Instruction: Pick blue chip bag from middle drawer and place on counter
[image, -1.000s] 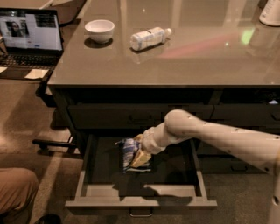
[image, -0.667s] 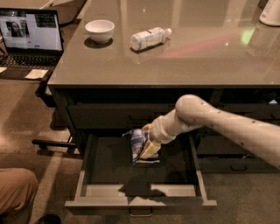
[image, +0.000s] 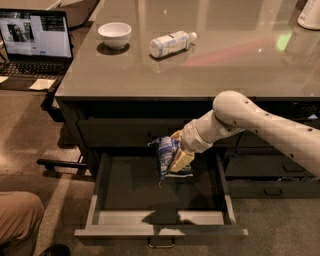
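Note:
The middle drawer stands pulled open below the counter, its dark inside showing. My gripper is shut on the blue chip bag and holds it in the air above the drawer's back half, in front of the upper drawer front. The bag hangs crumpled to the left of the yellowish fingers. The white arm reaches in from the right.
On the counter lie a clear plastic bottle on its side and a white bowl. A white object stands at the far right corner. An open laptop sits on a darker desk at left. A person's knee shows at lower left.
The gripper has risen with the bag out of the drawer and moved a little right. The arm's elbow has lifted towards the counter edge.

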